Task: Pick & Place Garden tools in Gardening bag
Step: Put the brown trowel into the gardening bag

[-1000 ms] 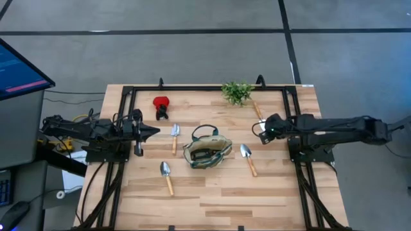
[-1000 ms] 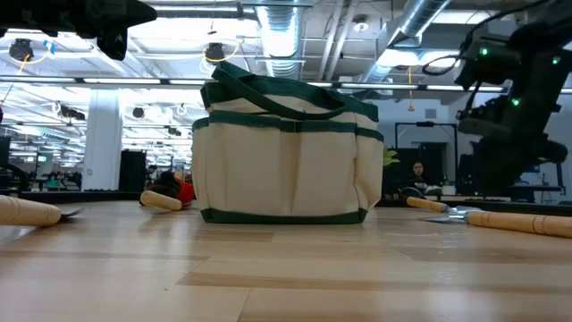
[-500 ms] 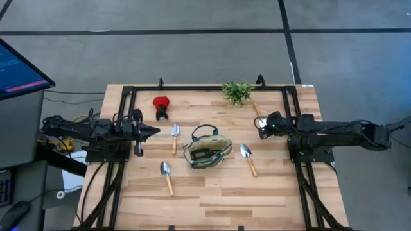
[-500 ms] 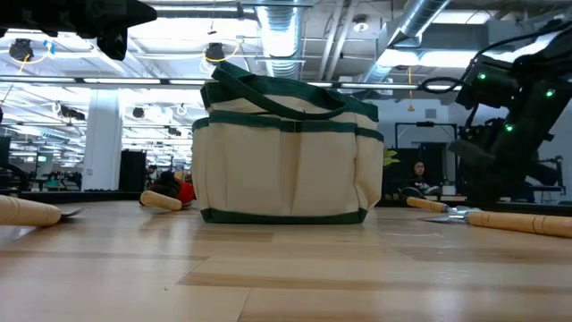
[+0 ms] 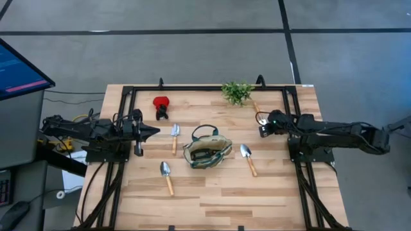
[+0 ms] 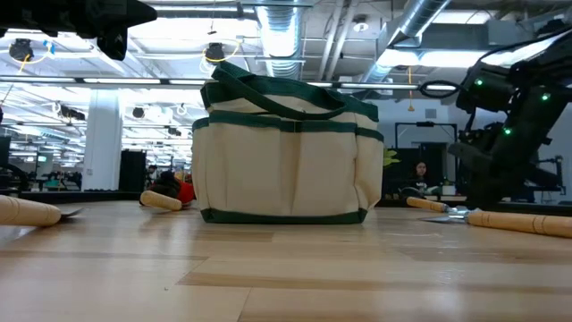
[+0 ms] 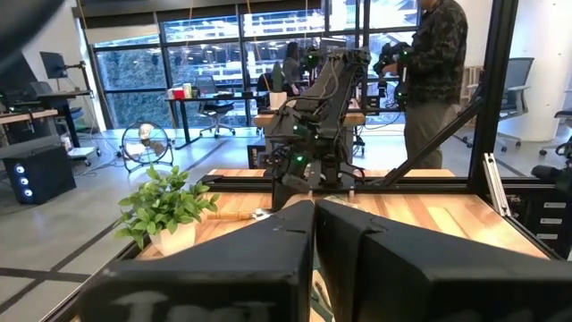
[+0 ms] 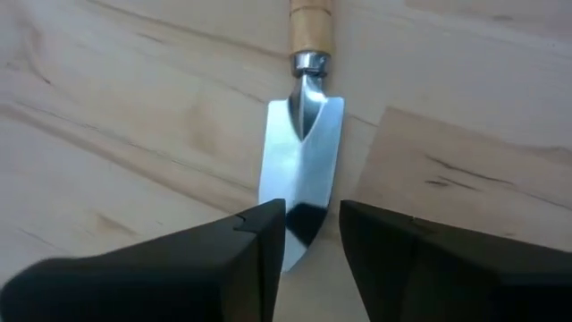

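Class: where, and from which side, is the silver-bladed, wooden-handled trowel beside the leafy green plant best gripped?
Probably its round wooden handle, from straight above, squeezing across its width: the trowel lies flat on the wooden table, its blade thin and slick.
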Robot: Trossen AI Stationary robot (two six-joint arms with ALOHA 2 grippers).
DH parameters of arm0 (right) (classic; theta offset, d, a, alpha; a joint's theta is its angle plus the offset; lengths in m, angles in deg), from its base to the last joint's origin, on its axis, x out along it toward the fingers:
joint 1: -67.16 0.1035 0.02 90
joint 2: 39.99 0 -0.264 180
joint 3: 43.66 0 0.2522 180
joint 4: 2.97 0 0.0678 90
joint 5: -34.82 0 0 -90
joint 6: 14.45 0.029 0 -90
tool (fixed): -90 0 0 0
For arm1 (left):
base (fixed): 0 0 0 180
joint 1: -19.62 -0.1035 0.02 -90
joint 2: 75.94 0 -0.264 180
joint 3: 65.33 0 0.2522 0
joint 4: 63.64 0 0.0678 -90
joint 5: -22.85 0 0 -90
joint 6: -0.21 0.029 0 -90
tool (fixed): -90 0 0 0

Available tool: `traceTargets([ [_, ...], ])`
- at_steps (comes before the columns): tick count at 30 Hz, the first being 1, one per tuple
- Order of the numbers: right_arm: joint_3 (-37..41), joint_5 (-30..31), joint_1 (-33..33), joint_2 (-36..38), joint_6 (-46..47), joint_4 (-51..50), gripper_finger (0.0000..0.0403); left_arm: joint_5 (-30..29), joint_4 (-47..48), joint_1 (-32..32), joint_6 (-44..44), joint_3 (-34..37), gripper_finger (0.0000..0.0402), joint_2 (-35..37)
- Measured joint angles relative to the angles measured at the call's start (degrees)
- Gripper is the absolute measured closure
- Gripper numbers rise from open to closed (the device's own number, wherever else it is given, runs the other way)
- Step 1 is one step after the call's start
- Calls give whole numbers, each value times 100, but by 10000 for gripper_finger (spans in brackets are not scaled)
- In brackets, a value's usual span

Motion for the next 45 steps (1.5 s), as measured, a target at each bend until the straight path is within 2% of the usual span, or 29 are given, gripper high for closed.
traceTargets([
  [5, 285, -134, -51, 17, 51, 499, 329, 1, 0, 0, -2, 0, 400, -1],
  [13, 340, -223, -50, 15, 128, 657, 395, 2, -1, 2, -2, 0, 400, -1],
  [20, 301, -337, -19, 15, 129, 577, 400, 2, -1, 2, -2, 0, 400, -1],
  [27, -171, -1347, 320, -4, -412, -67, 402, 2, -1, 2, -2, 0, 400, 1],
  [33, -835, -861, 712, -2, -612, -1428, 402, 2, -3, 0, 0, 0, 400, 1],
  [42, -1758, -266, 1452, -13, -141, -1663, 402, 0, -5, 0, -2, 0, 400, -1],
  [45, -2236, -216, 1664, -13, -141, -2260, 402, 0, -5, 0, 0, 0, 400, 0],
])
